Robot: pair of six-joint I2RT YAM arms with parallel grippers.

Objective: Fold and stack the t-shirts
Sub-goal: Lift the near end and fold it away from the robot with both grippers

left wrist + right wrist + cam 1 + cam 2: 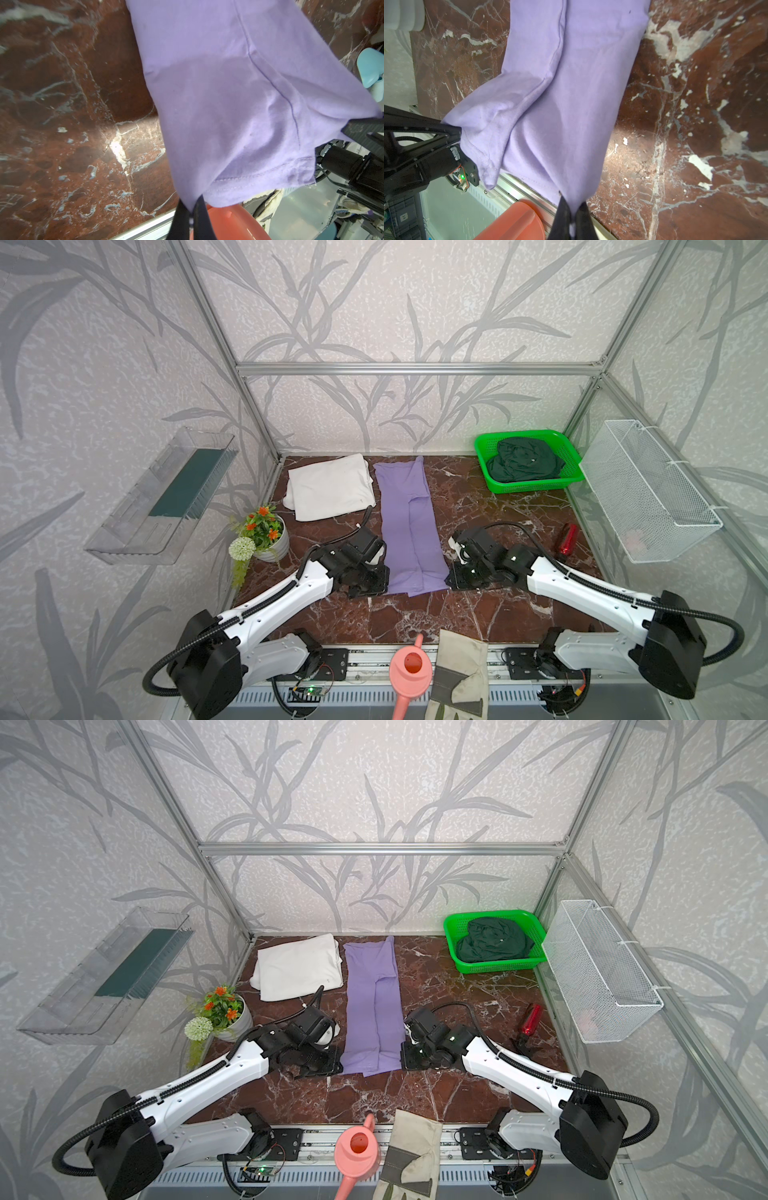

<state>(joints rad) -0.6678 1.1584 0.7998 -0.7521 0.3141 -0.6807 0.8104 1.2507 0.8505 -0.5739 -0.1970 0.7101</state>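
Observation:
The lavender t-shirt (pixel 405 526) (pixel 372 1006) lies as a long narrow strip down the middle of the marble table. My left gripper (pixel 385 587) (pixel 340 1067) (pixel 192 209) is shut on its near left corner. My right gripper (pixel 449 580) (pixel 402 1060) (pixel 574 207) is shut on its near right corner. In both wrist views the near hem (pixel 259 178) (pixel 477 153) hangs between them, raised off the table. The white t-shirt (pixel 330 487) (pixel 299 967) lies folded at the back left. The dark green t-shirt (pixel 523 464) (pixel 494 944) is bunched in a green basket (pixel 490 481) (pixel 457 957).
A flower pot (pixel 266 535) stands left of my left arm. A red bottle (pixel 567 539) lies at the right edge. A pink watering can (pixel 409 672) and a work glove (pixel 459 676) sit on the front rail. A white wire basket (pixel 648 489) hangs on the right wall and a clear tray (pixel 166 493) on the left wall.

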